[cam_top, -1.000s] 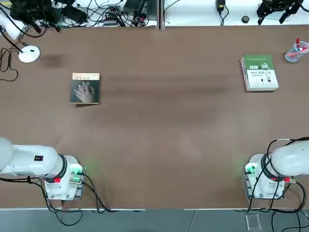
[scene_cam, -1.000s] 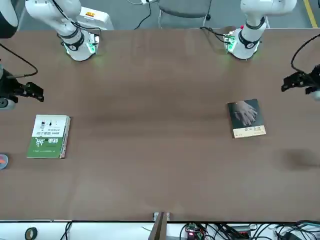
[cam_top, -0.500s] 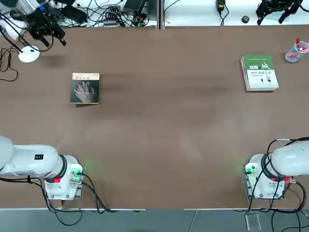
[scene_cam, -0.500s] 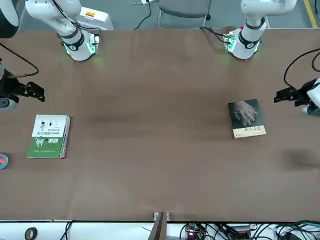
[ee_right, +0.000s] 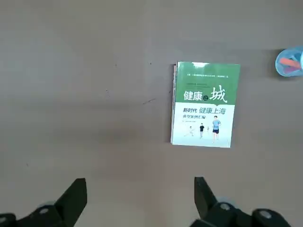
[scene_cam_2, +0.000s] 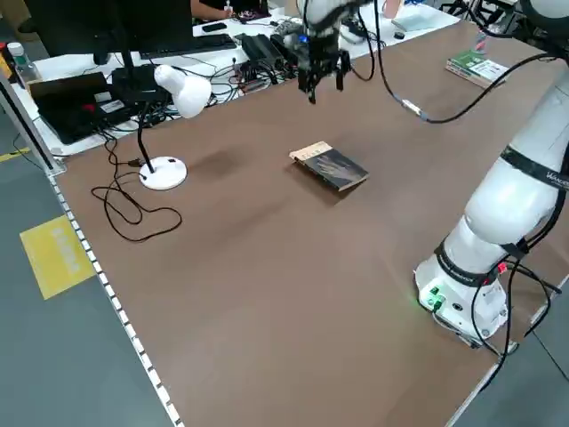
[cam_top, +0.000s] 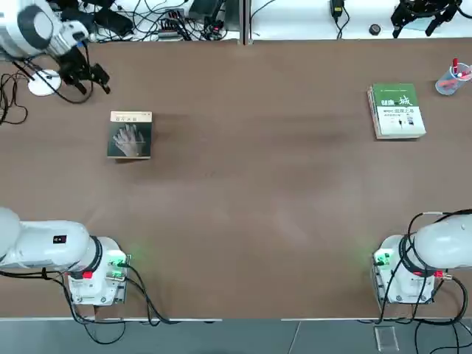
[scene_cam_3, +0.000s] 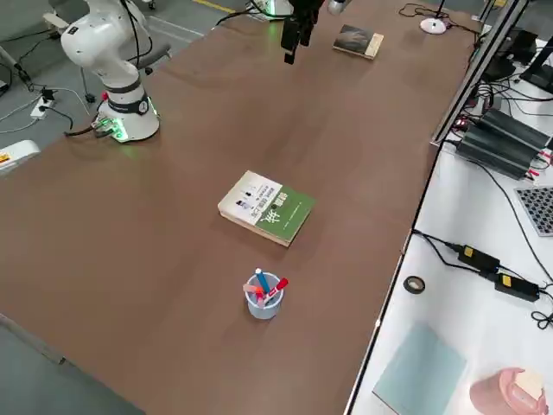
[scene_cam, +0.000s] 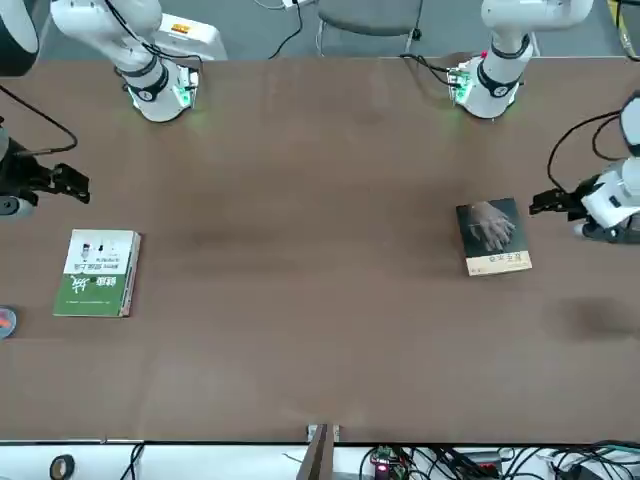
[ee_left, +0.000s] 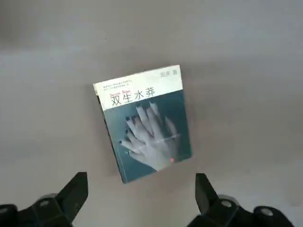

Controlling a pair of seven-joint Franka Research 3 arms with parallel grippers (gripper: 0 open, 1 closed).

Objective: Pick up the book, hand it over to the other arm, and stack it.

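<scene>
The dark paperback (cam_top: pixel 130 136) lay flat on the left arm's side of the counter (cam_top: pixel 243 221), within easy reach of the left tool (ee_left: pixel 142 198), which was open above the table surface with nothing in it, presumably to take the book by its edges. The green-and-white book (ee_right: pixel 205 105) sat on the right arm's side, probably as the base for stacking. The right tool (ee_right: pixel 141 201), also open and empty, seemed placed to receive the handover, though its height was hard to judge.

Top view looks straight down — front view faces the robot across the same table (cam_top: pixel 243 192).
</scene>
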